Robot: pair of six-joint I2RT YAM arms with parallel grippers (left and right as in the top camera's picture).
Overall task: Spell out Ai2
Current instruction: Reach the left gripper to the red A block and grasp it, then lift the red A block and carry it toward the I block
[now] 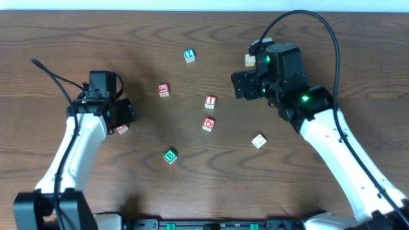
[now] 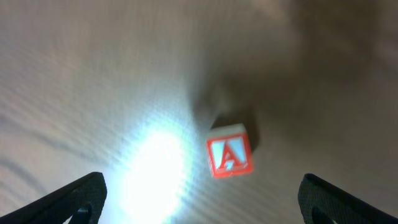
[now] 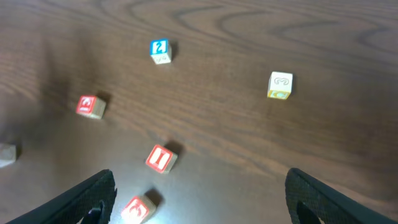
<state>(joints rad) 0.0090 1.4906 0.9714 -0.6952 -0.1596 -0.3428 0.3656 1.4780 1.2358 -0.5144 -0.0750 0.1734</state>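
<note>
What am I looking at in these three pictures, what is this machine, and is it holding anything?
These are two robot arms at a wooden table. One picture looks down from above; the other two come from a camera on each wrist. Small letter cubes lie scattered: a red A cube below the open left gripper, a red I cube, a blue 2 cube, a red O cube and a green B cube. The right gripper is open too. Nothing is held.

You can read a red A on the A cube (image 2: 229, 155) in the left wrist view. The 2 cube (image 3: 160, 48) shows a blue 2, the I cube (image 3: 160, 158) a red I, and the green cube (image 1: 170, 155) a B.
</note>
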